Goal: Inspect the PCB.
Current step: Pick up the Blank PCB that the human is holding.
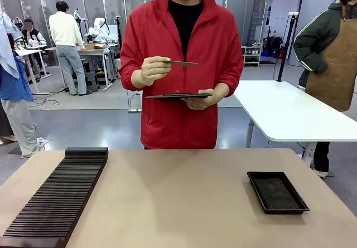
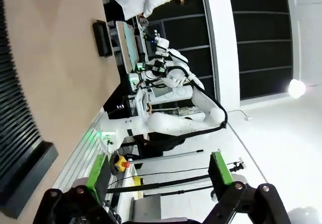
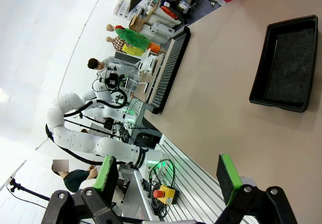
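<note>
Black, green-padded fingers framed each wrist view: the left gripper [image 2: 159,172] and the right gripper [image 3: 167,175] both stood with jaws wide apart and nothing between them. Both were well apart from the shallow black rectangular tray [image 1: 277,192], which lay empty on the tan table [image 1: 178,203]. A long black ribbed rack [image 1: 61,198] lay along the table's opposite side from the tray.

The small, thin green PCB [image 1: 181,63] was not on the table. It was held well above and beyond the tray, at chest height, by a person in a red jacket. One hand [image 1: 153,69] pinched it by one end, the board showing edge-on. The person's other hand [image 1: 201,98] carried a dark flat tablet [image 1: 178,96] just below the board, gripping it on the side nearer the tray.

Judged stage: inspection under way in the person's hands, with no robot contact.

Probable faults from this state:
- Dropped board — the pinch covered one end only, so a slip would probably let it fall onto the tablet or the table.
- Collision — an arm advancing past the tray while the hands were occupied could strike them.
- Missed transfer — closing before the board sat between the pads.
</note>
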`<control>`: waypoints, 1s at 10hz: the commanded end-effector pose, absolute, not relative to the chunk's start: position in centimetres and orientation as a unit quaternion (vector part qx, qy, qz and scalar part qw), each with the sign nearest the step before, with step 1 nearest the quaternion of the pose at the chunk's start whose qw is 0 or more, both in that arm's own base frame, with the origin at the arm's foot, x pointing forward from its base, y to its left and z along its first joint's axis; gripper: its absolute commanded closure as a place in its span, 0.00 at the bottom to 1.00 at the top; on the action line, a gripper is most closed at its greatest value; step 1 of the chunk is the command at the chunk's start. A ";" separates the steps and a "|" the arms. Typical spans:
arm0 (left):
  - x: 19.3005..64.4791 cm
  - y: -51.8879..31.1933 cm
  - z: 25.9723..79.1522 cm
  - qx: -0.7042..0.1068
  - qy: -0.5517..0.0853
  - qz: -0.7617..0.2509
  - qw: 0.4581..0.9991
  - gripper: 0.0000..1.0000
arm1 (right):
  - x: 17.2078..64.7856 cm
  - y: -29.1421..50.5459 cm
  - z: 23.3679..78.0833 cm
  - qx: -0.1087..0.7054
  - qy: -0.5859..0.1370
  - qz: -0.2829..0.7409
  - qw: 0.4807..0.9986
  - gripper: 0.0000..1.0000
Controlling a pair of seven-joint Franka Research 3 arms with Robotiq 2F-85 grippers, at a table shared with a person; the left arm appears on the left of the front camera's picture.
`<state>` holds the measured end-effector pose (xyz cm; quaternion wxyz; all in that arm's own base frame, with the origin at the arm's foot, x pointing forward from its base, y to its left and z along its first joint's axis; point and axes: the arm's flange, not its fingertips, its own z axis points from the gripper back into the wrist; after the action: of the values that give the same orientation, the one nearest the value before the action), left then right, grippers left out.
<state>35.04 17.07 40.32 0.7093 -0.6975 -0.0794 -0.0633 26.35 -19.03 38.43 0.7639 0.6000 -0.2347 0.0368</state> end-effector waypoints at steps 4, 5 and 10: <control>33.6 22.3 38.1 -0.708 -0.125 -0.067 0.692 0.00 | 26.3 -19.2 38.6 0.602 -0.242 0.039 0.760 0.00; 33.8 22.5 38.2 -0.712 -0.126 -0.064 0.688 0.00 | 26.3 -19.2 38.6 0.602 -0.242 0.039 0.760 0.00; 33.1 21.9 37.9 -0.705 -0.127 -0.046 0.697 0.00 | 26.3 -19.2 38.6 0.602 -0.242 0.039 0.760 0.00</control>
<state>33.44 22.06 37.68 0.6941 -0.7078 -0.1224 -0.0472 26.35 -19.04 38.43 0.7639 0.6000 -0.2349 0.0368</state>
